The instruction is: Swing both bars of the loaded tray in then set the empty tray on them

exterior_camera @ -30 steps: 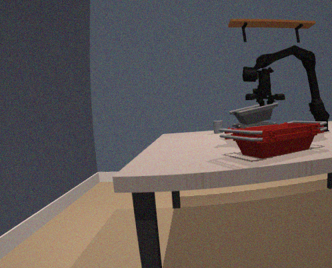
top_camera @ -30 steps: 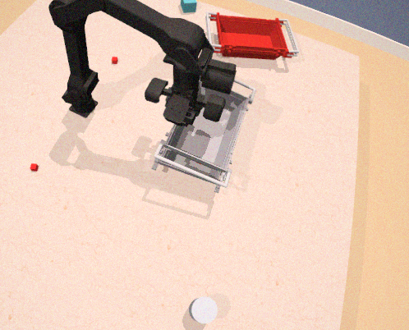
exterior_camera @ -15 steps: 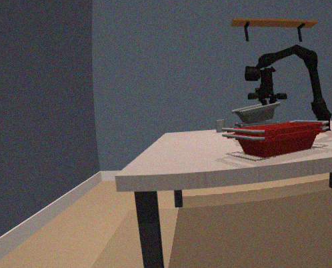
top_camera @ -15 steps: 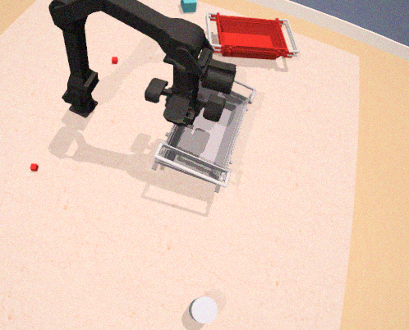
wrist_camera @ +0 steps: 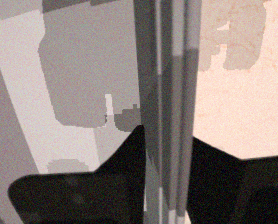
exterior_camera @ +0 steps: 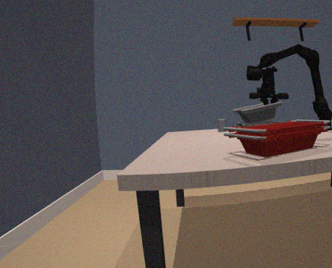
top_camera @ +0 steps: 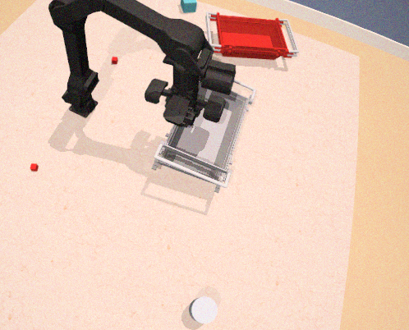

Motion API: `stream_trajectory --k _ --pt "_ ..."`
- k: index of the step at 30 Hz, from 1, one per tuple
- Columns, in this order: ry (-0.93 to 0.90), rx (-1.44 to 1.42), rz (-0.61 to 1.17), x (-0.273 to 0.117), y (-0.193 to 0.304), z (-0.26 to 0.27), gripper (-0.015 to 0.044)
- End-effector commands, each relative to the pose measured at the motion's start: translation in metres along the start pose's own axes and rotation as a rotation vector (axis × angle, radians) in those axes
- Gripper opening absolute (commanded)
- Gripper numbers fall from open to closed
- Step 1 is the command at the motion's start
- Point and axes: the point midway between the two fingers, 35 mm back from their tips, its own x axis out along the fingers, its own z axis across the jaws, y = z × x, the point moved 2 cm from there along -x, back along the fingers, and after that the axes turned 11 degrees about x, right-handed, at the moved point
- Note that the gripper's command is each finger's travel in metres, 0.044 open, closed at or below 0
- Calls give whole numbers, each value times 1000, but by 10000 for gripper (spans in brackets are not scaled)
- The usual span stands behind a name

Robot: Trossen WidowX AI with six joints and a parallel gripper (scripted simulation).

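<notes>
Gray tray (top_camera: 232, 141) (exterior_camera: 259, 114) (wrist_camera: 167, 100) in tool (top_camera: 187, 121) (exterior_camera: 269, 103) (wrist_camera: 153, 130).

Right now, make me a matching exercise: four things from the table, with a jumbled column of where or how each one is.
Things:
1. gripper
2. red tray
3. teal cube
4. gray tray in the air

Places and states:
A. standing on the table, with gray bars at both ends
B. tilted, hanging by one side
C. shut on a tray's rim
D. near the red tray, not under the arm

Pairs: 1-C, 2-A, 3-D, 4-B
</notes>
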Motion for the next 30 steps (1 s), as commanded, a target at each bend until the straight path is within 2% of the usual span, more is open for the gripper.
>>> stream_trajectory --k 1,30 --pt "37 7 -8 11 -5 -7 0" --pt "44 9 -9 13 -7 -9 0"
